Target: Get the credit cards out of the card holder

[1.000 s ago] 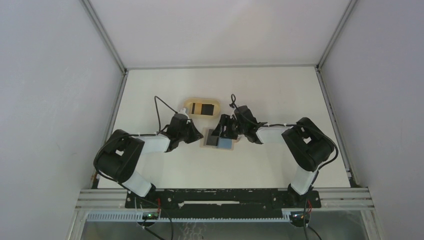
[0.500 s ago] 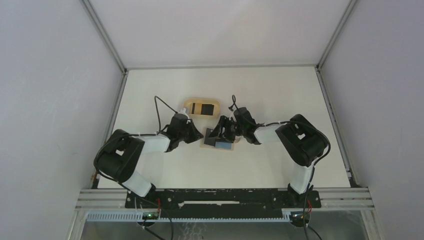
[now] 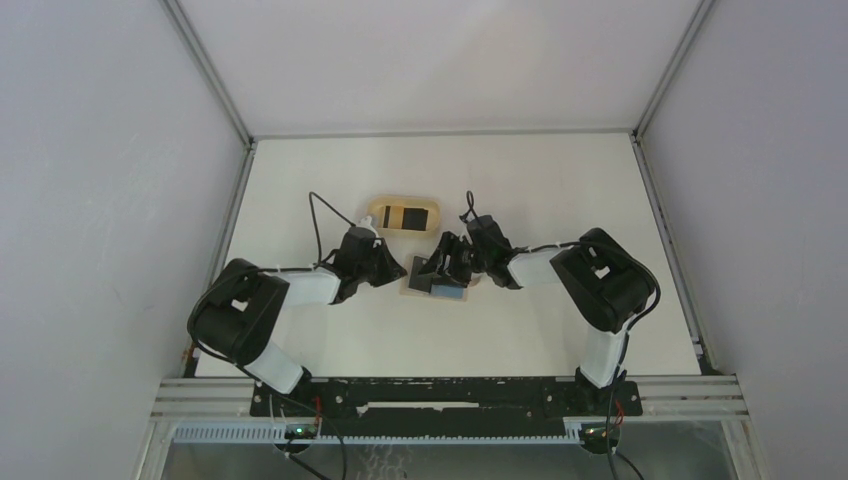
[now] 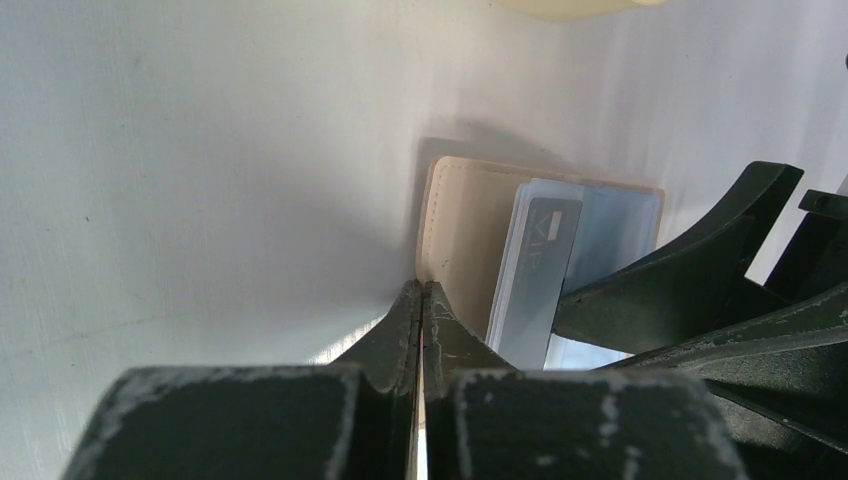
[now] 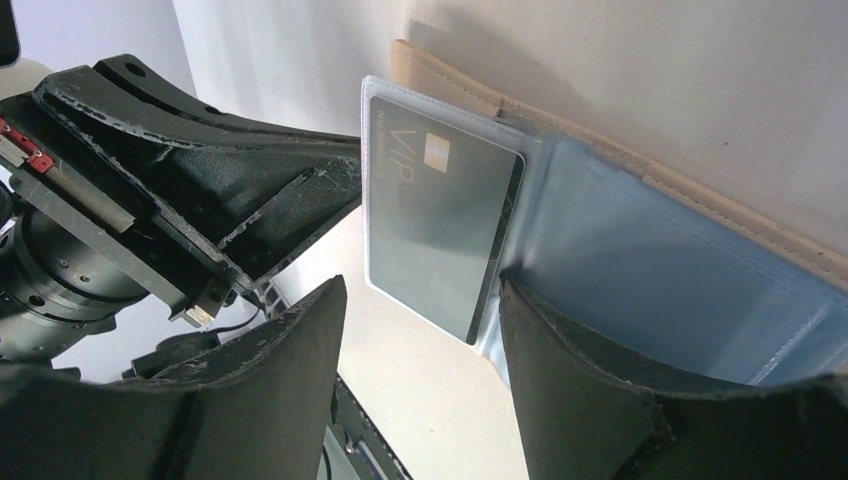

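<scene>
At mid-table, between the two arms: card holder [image 3: 450,292] laid open, tan edge touched by the tightly closed left gripper [image 4: 421,290]. Dark card [image 5: 440,215] not yet out of its clear sleeve, flanked by the parted fingers of the right gripper [image 5: 420,300], nothing gripped. Possibly cards already removed: dark pieces on the wooden tray [image 3: 372,215] just beyond. Bare cream table [image 3: 540,180], plain grey walls [image 3: 100,150].

**Card Holder Partly Obscured**

From above, the card holder [image 3: 452,293] was partly covered by the right gripper [image 3: 435,275]. The tray [image 4: 575,6] was cropped by the left wrist view's top edge. Small print on the card [image 5: 440,220] could not be read.
</scene>
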`<state>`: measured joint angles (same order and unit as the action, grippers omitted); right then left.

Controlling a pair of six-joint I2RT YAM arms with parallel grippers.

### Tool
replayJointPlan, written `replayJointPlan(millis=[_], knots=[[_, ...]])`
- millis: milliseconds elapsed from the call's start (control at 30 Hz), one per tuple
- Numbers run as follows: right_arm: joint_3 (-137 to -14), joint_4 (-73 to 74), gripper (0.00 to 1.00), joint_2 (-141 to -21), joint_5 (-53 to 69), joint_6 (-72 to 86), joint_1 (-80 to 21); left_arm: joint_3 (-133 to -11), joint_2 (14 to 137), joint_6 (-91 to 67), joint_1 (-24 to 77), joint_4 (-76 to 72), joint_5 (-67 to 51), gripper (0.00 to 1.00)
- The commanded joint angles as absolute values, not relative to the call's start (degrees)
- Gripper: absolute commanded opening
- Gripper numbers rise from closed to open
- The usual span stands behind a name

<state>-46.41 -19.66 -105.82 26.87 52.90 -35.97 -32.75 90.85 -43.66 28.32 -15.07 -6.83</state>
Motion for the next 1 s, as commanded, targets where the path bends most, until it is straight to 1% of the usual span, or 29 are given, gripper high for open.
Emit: replayJointPlan(millis=[0, 100, 233, 567, 767, 900, 967], knots=[[-45.18, -14.03, 0.68, -105.37, 21.02, 51.78, -35.80, -30.85, 93.78, -42.09, 28.30, -2.37, -3.65, 0.00], [-45.14, -15.32, 0.68, -105.42, 21.65, 51.81, -35.79, -31.17, 93.93, -42.10, 28.30, -2.37, -3.72, 0.00], [-42.91, -27.61, 0.67, -104.48, 27.63, 53.11, -36.05, -31.21, 93.99, -42.01, 28.31, -2.20, -3.82, 0.00], [-40.50, -44.15, 0.67, -101.39, 35.33, 55.80, -37.05, -30.76, 93.96, -42.28, 28.29, -2.44, -3.60, 0.00], [-40.67, -46.60, 0.67, -102.84, 35.41, 57.47, -37.05, -30.54, 94.05, -42.28, 28.30, -2.70, -3.70, 0.00], [-41.88, -42.04, 0.67, -104.29, 34.59, 56.70, -37.18, -30.33, 93.96, -42.36, 28.30, -2.88, -3.61, 0.00], [-43.53, -36.30, 0.66, -104.61, 33.37, 55.05, -37.37, -30.16, 93.96, -42.44, 28.34, -3.02, -3.65, 0.00]])
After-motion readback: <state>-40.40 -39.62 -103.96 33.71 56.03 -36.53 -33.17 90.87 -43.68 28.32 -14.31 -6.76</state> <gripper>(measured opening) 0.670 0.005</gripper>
